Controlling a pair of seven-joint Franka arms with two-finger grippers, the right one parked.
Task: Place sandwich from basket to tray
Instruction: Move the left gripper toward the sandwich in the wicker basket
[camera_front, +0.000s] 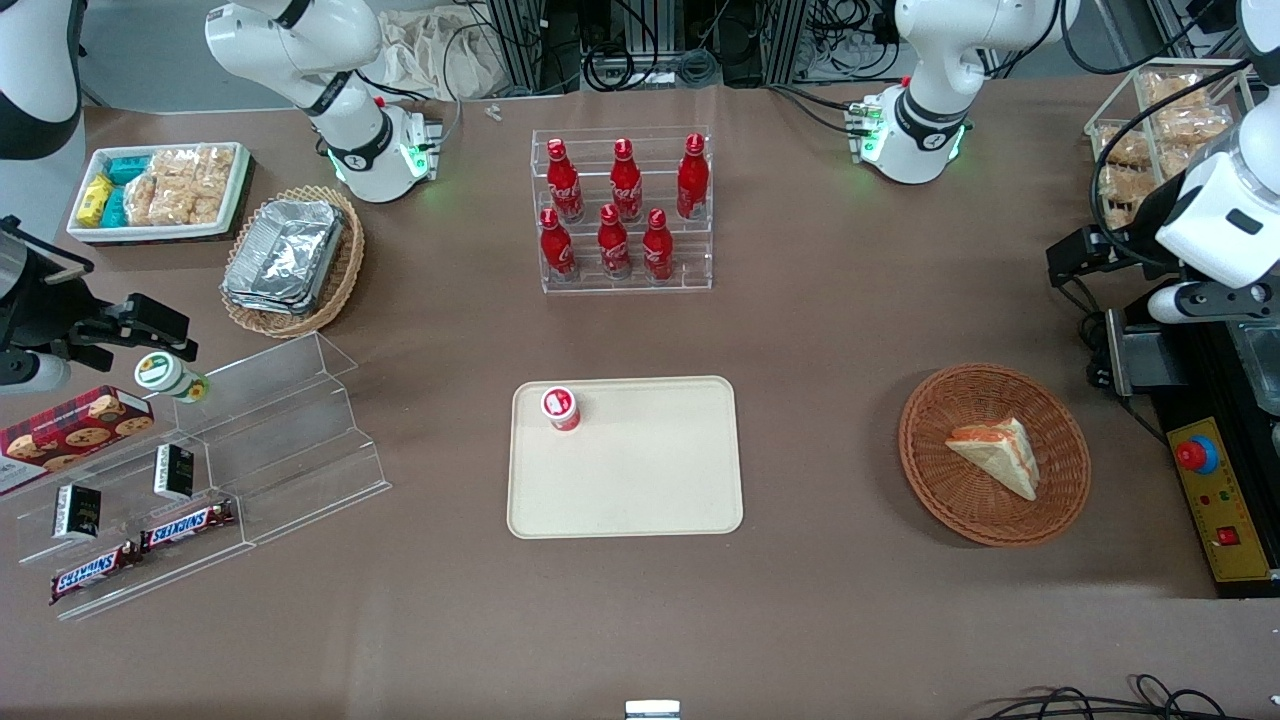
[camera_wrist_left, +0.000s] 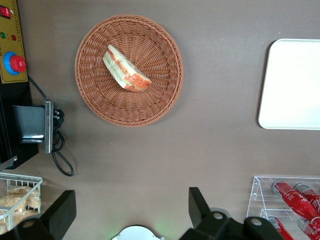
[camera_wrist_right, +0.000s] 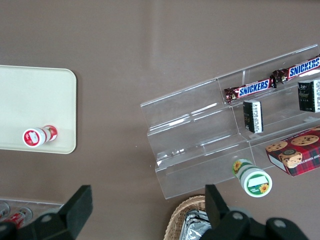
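Note:
The sandwich (camera_front: 998, 455), a pale bread wedge with orange-red and green filling, lies in the round reddish-brown basket (camera_front: 935, 490) toward the working arm's end of the table. The left wrist view shows the sandwich (camera_wrist_left: 126, 69) in the basket (camera_wrist_left: 100, 107) with its filling edge up. The cream-beige tray (camera_front: 640, 490) lies at the table's middle, and its corner shows in the left wrist view (camera_wrist_left: 292, 85). My left gripper (camera_front: 1075, 258) is open and empty (camera_wrist_left: 131, 210). It hangs high above the table, farther from the front camera than the basket.
A small red-capped bottle (camera_front: 561, 408) stands on the tray's corner. A clear rack of red cola bottles (camera_front: 625, 210) stands farther back. A black control box with a red button (camera_front: 1210, 500) and a wire rack of bagged bread flank the basket's end.

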